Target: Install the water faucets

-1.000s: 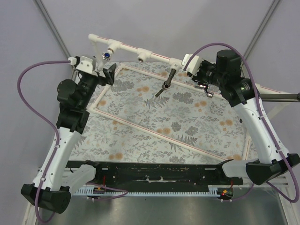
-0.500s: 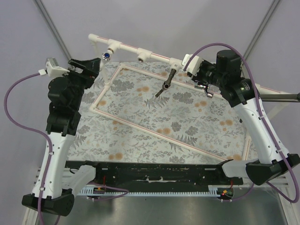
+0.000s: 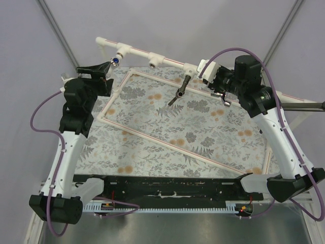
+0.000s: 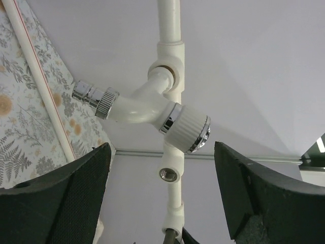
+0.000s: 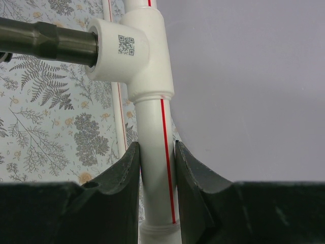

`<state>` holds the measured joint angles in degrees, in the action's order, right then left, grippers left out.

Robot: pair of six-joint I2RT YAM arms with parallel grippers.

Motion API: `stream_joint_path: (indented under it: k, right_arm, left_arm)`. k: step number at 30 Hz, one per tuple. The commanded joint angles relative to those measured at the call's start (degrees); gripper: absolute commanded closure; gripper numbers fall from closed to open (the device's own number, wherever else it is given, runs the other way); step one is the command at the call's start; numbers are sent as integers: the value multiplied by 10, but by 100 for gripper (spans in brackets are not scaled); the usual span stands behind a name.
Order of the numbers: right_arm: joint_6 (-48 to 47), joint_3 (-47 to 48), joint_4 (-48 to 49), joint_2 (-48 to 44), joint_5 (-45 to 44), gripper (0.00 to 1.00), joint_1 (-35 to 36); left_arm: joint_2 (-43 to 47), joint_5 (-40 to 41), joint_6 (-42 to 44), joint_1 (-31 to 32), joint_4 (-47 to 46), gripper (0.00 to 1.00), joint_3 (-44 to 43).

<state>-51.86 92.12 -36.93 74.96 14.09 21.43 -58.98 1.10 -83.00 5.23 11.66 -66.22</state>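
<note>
The white plastic faucet [image 3: 116, 60] sits screwed into the left tee of the raised white pipe [image 3: 137, 52]. In the left wrist view its elbow body [image 4: 142, 104] and round knob [image 4: 188, 127] hang just beyond my fingers. My left gripper [image 3: 107, 75] [image 4: 161, 147] is open and empty, its jaws wide apart just short of the knob. A dark-looking metal faucet [image 3: 180, 87] [image 5: 45, 39] with a lever end sticks out of the right tee [image 5: 127, 48]. My right gripper [image 3: 205, 68] [image 5: 156, 152] is shut on the white pipe [image 5: 155, 117] just behind that tee.
The middle tee [image 3: 152, 63] [image 4: 168, 174] has an open threaded mouth. More white pipes [image 3: 152, 140] lie on the floral table cover. A small shiny piece [image 3: 223, 99] shows under my right wrist; I cannot tell what it is. A black rail [image 3: 172, 185] runs along the near edge.
My left arm moved a little to the left and back, and its wrist turned; the open gripper now points at the white faucet from the left. The right arm has not moved.
</note>
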Motion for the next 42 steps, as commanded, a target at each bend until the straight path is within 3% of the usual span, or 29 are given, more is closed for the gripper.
stream_joint_path:
  k: [1, 17, 21, 25, 29, 33, 38, 42]
  right_arm:
    - [26, -37, -72, 17, -6, 100, 5]
    - [25, -38, -71, 17, -11, 100, 5]
    - [24, -39, -71, 19, -13, 100, 5]
    - [24, -39, -71, 19, -13, 100, 5]
    - [24, -38, -71, 20, -13, 100, 5]
    - [24, -38, -70, 20, -13, 100, 5]
    - [25, -37, -69, 20, -6, 100, 5]
    - [26, -37, -68, 22, 1, 100, 5]
  left_arm:
    - [-12, 2, -88, -2, -63, 15, 6]
    - [-87, 20, -124, -1, -130, 20, 24]
    - [-97, 21, -103, -2, -145, 28, 25]
    - [-97, 39, -25, -3, -152, 43, 23]
    - [-101, 35, 144, -3, -170, 63, 17]
    - [-112, 9, 385, -2, -177, 69, 5]
    - [-112, -88, 777, 21, -188, 74, -8]
    - [-92, -106, 1172, 85, -157, 73, 17]
